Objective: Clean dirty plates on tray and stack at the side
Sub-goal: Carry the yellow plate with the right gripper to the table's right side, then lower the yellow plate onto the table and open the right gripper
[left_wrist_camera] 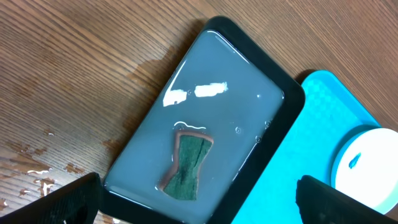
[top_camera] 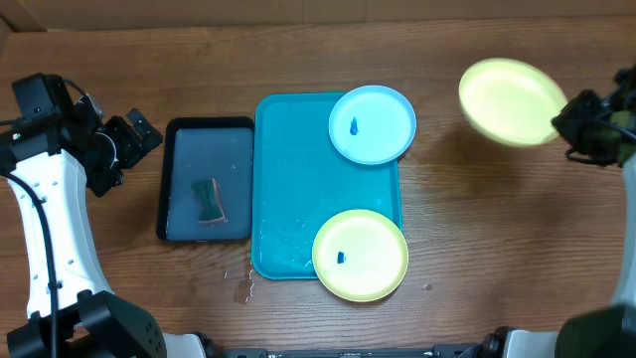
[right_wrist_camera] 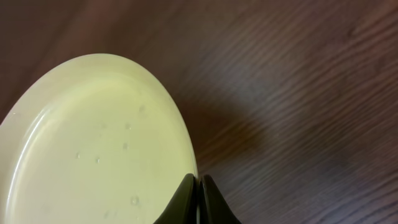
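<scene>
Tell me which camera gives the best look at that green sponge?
The left wrist view: the sponge lies large and clear in the water of the black tray. Overhead shows it small. The right wrist view misses it, showing only a yellow-green plate.

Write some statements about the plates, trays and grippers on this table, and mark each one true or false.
1. The right gripper is shut on the rim of a round yellow-green plastic plate, away from the large turquoise rectangular plastic tray. True.
2. The round light blue plastic plate is free of marks. False: it carries a small blue smudge.
3. The green sponge lies in the small black rectangular tray. True.
4. The left gripper holds the sponge. False: it is open and empty.
5. Three plates rest on the turquoise tray. False: only two do, the light blue one and a second yellow-green plate.
</scene>
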Tool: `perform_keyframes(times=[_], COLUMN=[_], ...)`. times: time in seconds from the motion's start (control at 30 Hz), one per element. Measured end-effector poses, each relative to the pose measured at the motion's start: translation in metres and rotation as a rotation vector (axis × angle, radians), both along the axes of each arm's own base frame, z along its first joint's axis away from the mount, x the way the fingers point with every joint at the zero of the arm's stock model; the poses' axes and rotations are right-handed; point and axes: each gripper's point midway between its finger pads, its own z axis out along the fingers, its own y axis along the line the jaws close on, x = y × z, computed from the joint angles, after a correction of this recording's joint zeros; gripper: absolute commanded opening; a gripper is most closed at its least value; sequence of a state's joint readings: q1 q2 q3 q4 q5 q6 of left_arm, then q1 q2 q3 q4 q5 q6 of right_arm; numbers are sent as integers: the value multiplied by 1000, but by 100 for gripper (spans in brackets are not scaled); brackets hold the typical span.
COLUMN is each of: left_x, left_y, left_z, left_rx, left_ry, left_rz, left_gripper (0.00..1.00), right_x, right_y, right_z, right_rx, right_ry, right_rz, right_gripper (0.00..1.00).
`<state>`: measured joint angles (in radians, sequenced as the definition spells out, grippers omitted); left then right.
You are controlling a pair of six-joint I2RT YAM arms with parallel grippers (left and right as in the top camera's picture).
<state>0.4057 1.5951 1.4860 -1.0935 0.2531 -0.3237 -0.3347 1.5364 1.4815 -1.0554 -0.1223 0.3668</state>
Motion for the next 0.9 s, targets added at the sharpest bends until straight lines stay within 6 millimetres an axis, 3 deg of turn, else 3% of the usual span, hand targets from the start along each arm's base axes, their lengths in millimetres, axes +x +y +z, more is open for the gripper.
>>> perform_keyframes(times=[0.17, 0.27, 0.53, 0.9], left_x=[0, 0, 0, 0], left_y=[0, 0, 0, 0], left_z=[0, 0, 0, 0], left_rx=[0, 0, 0, 0], left_ry=[0, 0, 0, 0], left_rz=[0, 0, 0, 0], left_gripper=[100, 100, 100, 100], right_x=[4, 2, 5, 14], right_y=[-7, -7, -10, -11], right_z=[-67, -92, -122, -160], right_rx=[21, 35, 50, 56], right_ry=[144, 211, 276, 206], right_rz=[-13, -14, -17, -64], right_gripper=[4, 4, 4, 4])
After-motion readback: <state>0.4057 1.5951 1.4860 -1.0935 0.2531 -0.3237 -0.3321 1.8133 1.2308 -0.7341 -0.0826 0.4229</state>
